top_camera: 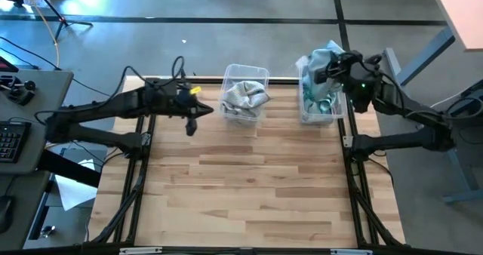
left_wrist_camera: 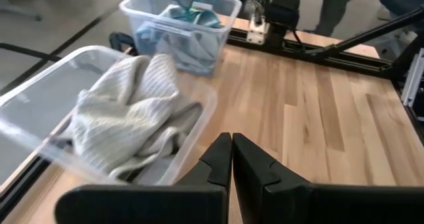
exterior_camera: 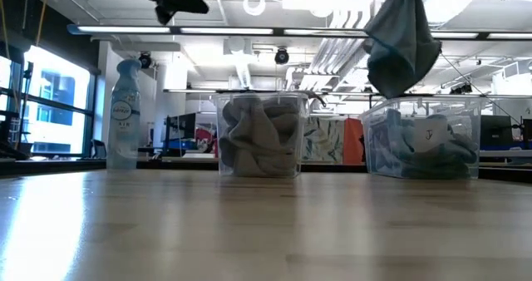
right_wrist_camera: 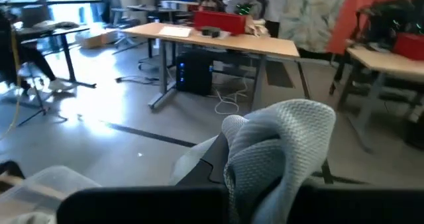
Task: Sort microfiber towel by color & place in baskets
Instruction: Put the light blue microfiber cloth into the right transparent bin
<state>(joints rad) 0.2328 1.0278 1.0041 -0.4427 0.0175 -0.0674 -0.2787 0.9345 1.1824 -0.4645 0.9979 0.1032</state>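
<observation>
A light blue-teal microfiber towel point(top_camera: 323, 61) hangs from my right gripper point(top_camera: 330, 70) above the right-hand clear basket point(top_camera: 305, 110), which holds more blue-teal towels point(exterior_camera: 420, 150). In the low view the held towel point(exterior_camera: 403, 44) hangs clear above that basket's rim point(exterior_camera: 424, 104). The other clear basket point(top_camera: 226, 75) at the table's far edge holds pale grey towels point(top_camera: 245, 96). My left gripper point(top_camera: 190, 125) is shut and empty, raised above the table just left of the grey basket point(left_wrist_camera: 26, 98). My right gripper holds the blue-teal towel by a bunched upper part point(right_wrist_camera: 278, 151), coming from the side. The cloth covers the fingers in the right wrist view, so edge or fold cannot be told. The towel point(exterior_camera: 403, 65) hangs slack below the gripper, lifted clear of the basket.
A spray bottle point(exterior_camera: 123, 115) stands at the table's far left. Bare wooden tabletop point(top_camera: 241, 187) stretches from the baskets to the near edge. Dark frame rails point(top_camera: 139, 172) run along both table sides.
</observation>
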